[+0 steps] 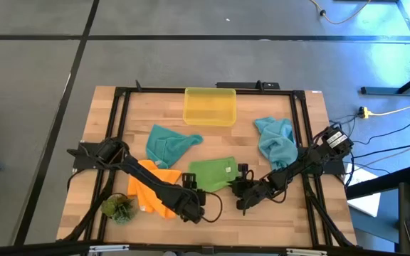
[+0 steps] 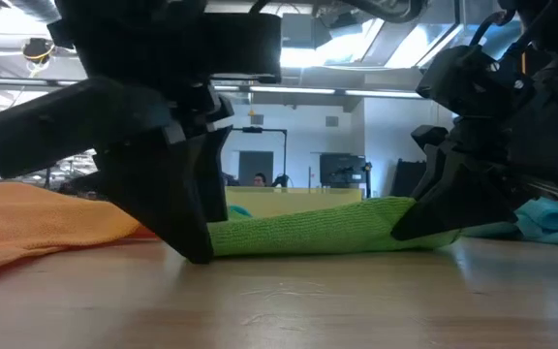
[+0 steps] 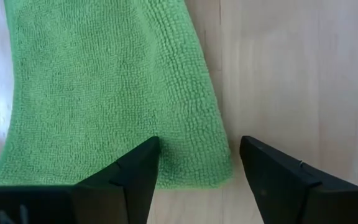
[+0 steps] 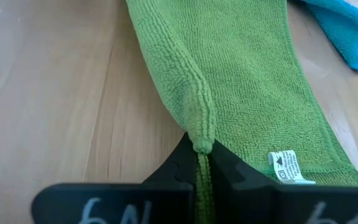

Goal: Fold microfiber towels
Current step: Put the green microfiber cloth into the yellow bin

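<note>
The green towel lies flat on the table near its middle. My left gripper is open at the towel's near left corner, one finger over the cloth and one over bare wood; it shows at the towel's left end in the low view. My right gripper is shut on the towel's near right part, and shows in the high view. An orange towel lies under my left arm. Two teal-blue towels lie crumpled, one at far left, one at far right. My left gripper stands astride the green towel's corner; I cannot tell whether its fingers touch the cloth. My right gripper pinches a raised ridge of the green towel between its two fingers, coming slanting down from the table's near right. The rest of the towel lies on the table, its label beside the fingers.
A yellow translucent bin stands at the table's far edge. A small green plant tuft sits near the front left corner. Bare wood lies along the near edge.
</note>
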You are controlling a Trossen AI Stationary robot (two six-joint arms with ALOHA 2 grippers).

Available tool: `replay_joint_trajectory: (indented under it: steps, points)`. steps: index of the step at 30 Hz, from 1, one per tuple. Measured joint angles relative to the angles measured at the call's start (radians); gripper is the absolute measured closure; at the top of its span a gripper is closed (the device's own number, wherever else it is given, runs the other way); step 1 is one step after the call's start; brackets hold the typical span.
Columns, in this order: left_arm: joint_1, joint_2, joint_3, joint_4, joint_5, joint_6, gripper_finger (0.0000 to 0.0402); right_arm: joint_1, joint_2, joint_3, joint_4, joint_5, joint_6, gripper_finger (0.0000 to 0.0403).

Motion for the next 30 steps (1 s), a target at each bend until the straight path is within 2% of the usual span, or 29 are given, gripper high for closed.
replay_joint_trajectory:
  steps: [3, 7, 12, 16, 21, 25, 30]
  points:
    - [-0.005, 0.001, -0.001, -0.006, -0.028, 0.003, 0.0191, 0.000, 0.000, 0.000, 0.000, 0.000, 0.000, 0.0392]
    - [-0.019, 0.005, -0.005, -0.023, -0.115, 0.059, 0.0230, 0.000, 0.000, 0.000, 0.000, 0.000, 0.000, 0.0392]
    - [-0.023, 0.009, -0.005, -0.020, -0.158, 0.086, 0.0304, 0.000, 0.000, 0.000, -0.001, 0.000, 0.000, 0.0392]
    - [-0.022, 0.011, -0.005, -0.023, -0.163, 0.087, 0.0385, 0.000, -0.003, 0.001, -0.012, 0.000, -0.002, 0.0392]
    - [-0.012, -0.017, 0.010, -0.059, -0.168, 0.087, 0.0399, 0.000, -0.073, 0.001, -0.023, -0.018, -0.003, 0.0392]
    - [-0.008, -0.086, 0.042, -0.097, -0.181, 0.097, 0.0401, -0.005, -0.194, 0.001, -0.035, -0.055, -0.061, 0.0392]
    - [0.004, -0.237, 0.046, -0.143, -0.306, 0.151, 0.0401, -0.049, -0.391, 0.001, -0.097, -0.052, -0.130, 0.0392]
